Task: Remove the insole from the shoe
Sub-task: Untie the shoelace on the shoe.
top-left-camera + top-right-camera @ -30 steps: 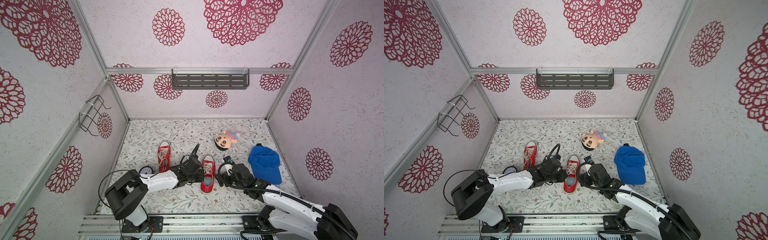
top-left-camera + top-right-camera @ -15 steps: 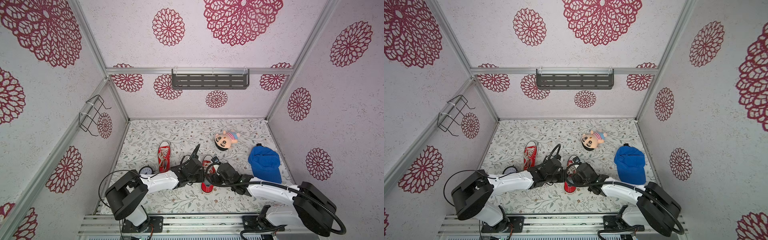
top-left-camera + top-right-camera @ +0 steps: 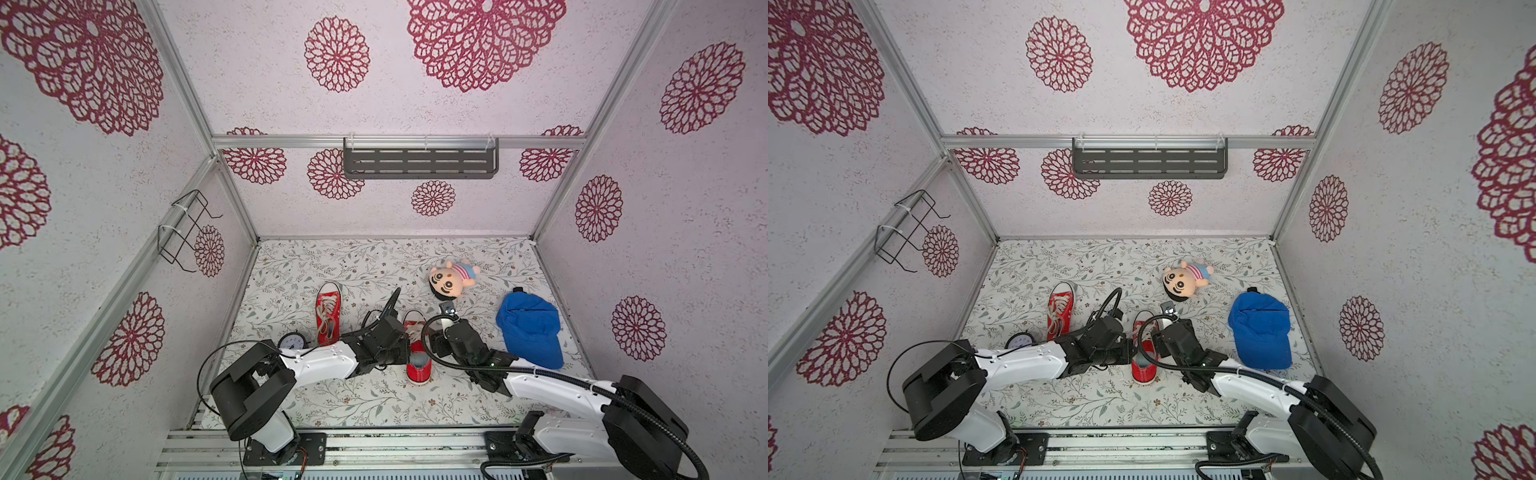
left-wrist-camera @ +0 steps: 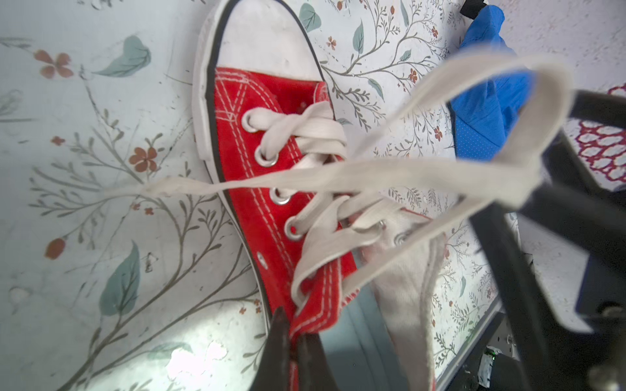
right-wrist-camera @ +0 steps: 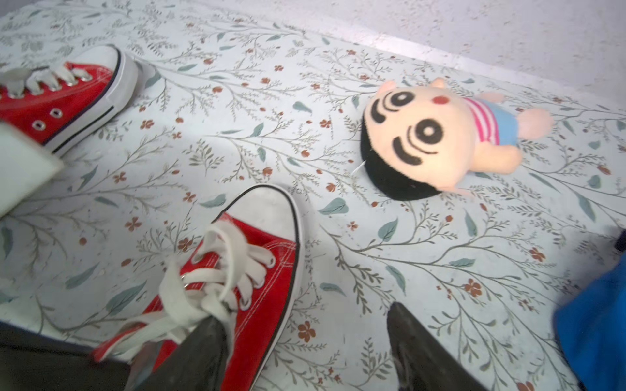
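The left fingers [image 4: 278, 352], pressed together, pinch the red collar edge of the shoe [image 4: 271, 169]; the grey insole [image 3: 419, 359] lies inside. The right fingers [image 5: 418, 352] stand spread, one over the laces [image 5: 216, 270], one above bare desk [image 5: 338, 270] toward the blue cap [image 3: 528, 332].

**Shoe** [image 3: 419, 372]: red canvas sneaker with a white rubber toe cap, white sole edging and metal eyelets. It stands on its sole on the floral mat [image 3: 332, 257], toe toward the far side and heel toward the near edge. The white laces [image 4: 305, 132] are loose, with one loop lifted off the tongue.

**Insole** [image 3: 419, 360]: grey-blue, lying inside the shoe and visible through the heel opening in both top views.
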{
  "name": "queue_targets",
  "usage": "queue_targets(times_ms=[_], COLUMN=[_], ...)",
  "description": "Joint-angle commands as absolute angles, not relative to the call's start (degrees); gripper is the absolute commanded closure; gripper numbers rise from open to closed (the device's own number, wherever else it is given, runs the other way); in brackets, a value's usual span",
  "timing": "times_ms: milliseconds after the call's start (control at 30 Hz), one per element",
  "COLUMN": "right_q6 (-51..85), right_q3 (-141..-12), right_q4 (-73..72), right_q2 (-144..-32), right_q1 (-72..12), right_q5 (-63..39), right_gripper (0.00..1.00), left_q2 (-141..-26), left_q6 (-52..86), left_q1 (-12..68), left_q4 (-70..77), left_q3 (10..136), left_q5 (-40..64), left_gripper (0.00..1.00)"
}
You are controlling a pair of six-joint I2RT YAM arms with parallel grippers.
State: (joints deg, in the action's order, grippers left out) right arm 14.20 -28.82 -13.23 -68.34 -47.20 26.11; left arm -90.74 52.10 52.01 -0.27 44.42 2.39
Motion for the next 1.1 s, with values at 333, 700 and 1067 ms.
queue_targets(times_ms=[333, 700, 1067], right_q6=[21.6, 26.3, 45.9], right_q3=[-28.5, -26.9, -29.6], right_q4=[-3.5, -11.6, -17.8], right_q2=[-59.6, -60.3, -70.4], right_q1=[-34.0, -33.9, -33.9], right_q5=[29.9, -13.7, -22.2], right_gripper=[0.27, 0.3, 0.57], left_q2=[-88.5, -88.5, -89.3], left_q6=[52.4, 52.2, 52.4], left_q1=[52.6, 53.1, 53.6], left_q4=[0.8, 3.7, 3.5], left_q3=[44.9, 44.9, 45.1], left_q5=[1.0, 1.6, 1.3], left_gripper=[1.0, 1.0, 1.0])
